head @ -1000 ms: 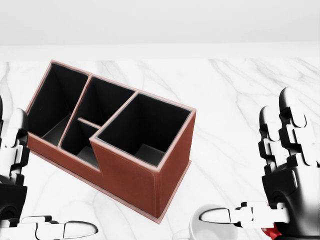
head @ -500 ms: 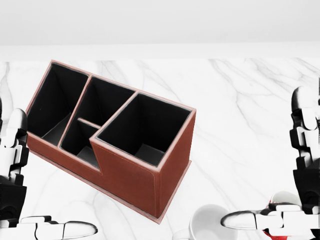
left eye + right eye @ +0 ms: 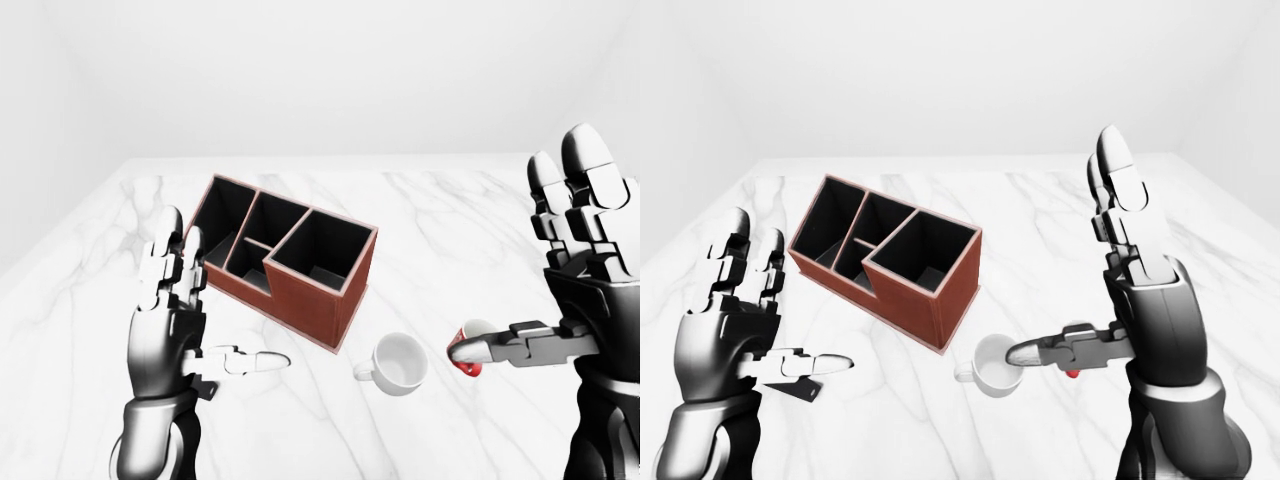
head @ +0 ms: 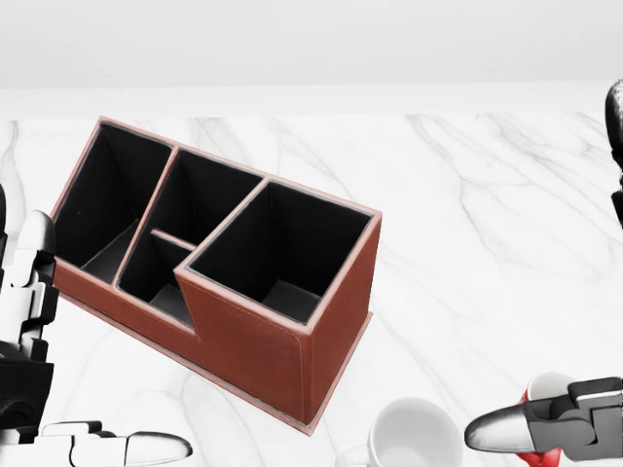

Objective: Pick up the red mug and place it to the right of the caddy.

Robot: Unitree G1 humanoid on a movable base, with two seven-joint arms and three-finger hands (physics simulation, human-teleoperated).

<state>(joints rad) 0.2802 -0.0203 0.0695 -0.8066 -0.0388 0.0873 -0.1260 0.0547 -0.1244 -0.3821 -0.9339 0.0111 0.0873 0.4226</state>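
Red mug (image 3: 472,345) upright, behind thumb.

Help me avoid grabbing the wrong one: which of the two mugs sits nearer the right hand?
The red mug, partly hidden behind the right hand's thumb; the white mug lies farther left, nearer the caddy.

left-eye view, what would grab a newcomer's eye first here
The reddish-brown caddy with black compartments sits angled at the view's centre on the white marble table. Two black-and-white robot hands frame it, the left hand at lower left and the right hand at the right edge, both open. Below the caddy lies a white mug, and to its right the red mug peeks out behind the right thumb.
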